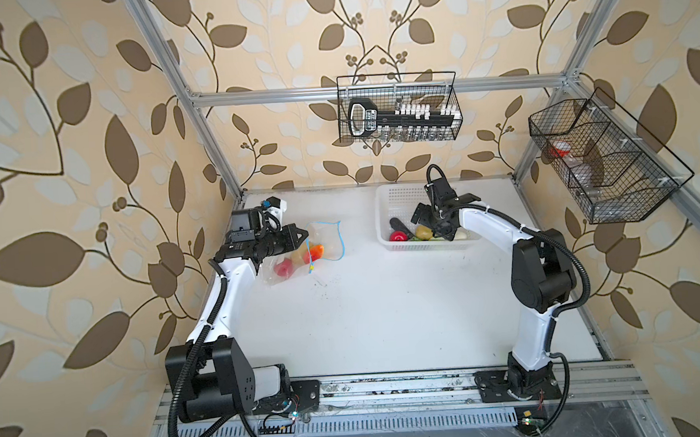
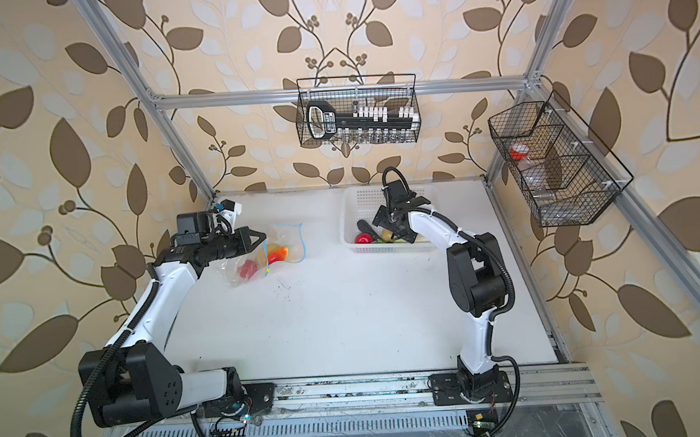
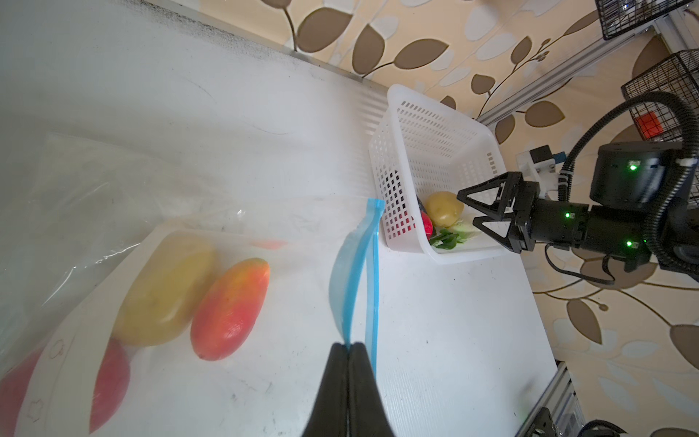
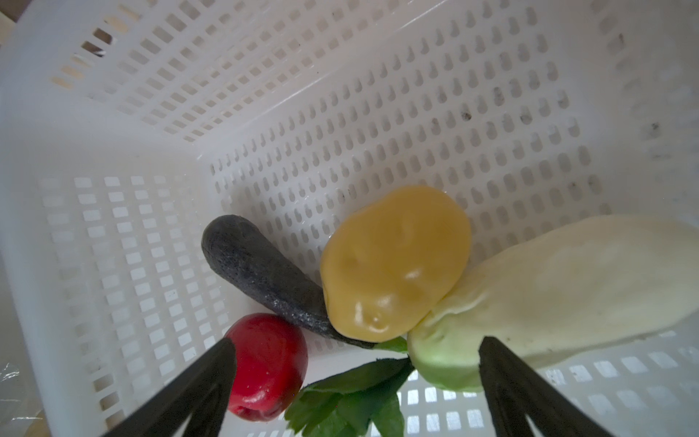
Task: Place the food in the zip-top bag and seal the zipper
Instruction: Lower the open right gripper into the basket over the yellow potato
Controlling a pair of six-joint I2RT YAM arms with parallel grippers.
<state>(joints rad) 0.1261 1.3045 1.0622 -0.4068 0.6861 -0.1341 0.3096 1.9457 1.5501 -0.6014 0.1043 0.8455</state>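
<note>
White table, both arms mounted on its near rail. At the far right sits the white basket. At the far left the zip-top bag lies flat with its mouth turned toward the basket, well apart from it. The left gripper is clamped tight on the upper lip of the zipper, lifting it off the lower lip so the mouth gapes wide. The right gripper is spread wide and empty, hanging inside the basket just above the pieces. In the bag: bagged potato, red-yellow fruit touching it, bagged tomato deeper in. In the basket: radish with green leaves, loose potato lying over the eggplant and against the radish, loose tomato beside one fingertip. The yellow tab sits at the near end of the strip.

My reading: mid-task, three in, four to go, seal not begun.

Risks:
- The basket pieces are crowded, so closing on the potato may snag the eggplant or shove the radish.
- The potato looks glossy and round, so it could squirt out of the grip.
- The bag mouth is wide, but an incoming piece may still catch the lip, tug it from the pinch or drag the light bag.
- The fruit lies nearest the mouth. Anything left across the strip would likely stop the seal.
</note>
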